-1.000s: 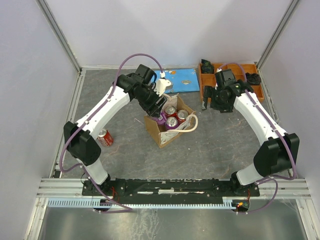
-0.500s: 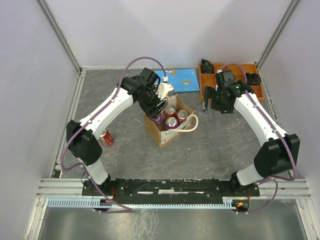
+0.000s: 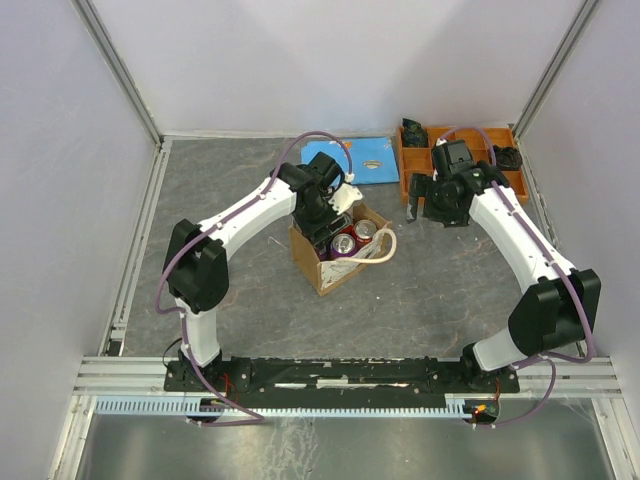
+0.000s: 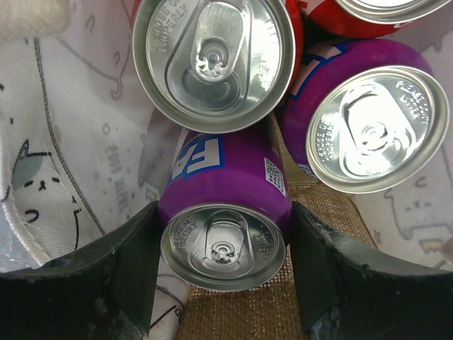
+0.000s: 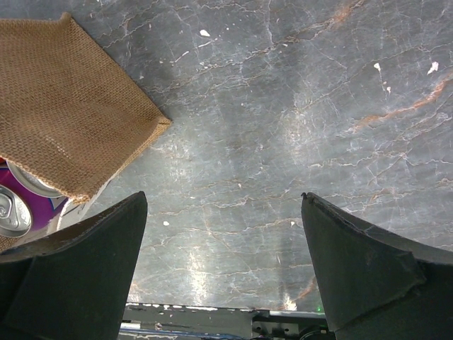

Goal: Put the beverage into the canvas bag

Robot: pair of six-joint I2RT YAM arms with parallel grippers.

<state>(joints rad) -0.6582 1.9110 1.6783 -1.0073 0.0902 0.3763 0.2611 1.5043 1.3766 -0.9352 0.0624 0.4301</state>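
Left gripper [image 4: 224, 241]: jaws clasp a purple can [image 4: 226, 180] inside the canvas bag [image 4: 233, 317]. Right gripper [image 5: 223, 234]: jaws wide, empty.

**Your purple can [image 4: 223, 212] sits down inside the open canvas bag [image 3: 318, 265].**
You see the can almost end-on, silver lid and unopened tab facing up. The left tool [image 4: 223, 283] clamps it on both sides, close beside a red can [image 4: 212, 57] and a second purple can [image 4: 375, 127]. The tan, boxy bag stands upright mid-way across the desk [image 3: 440, 290], turned cornerwise. Its lining is white with cartoon prints, and one cream rope handle [image 3: 383, 247] hangs over the right rim.
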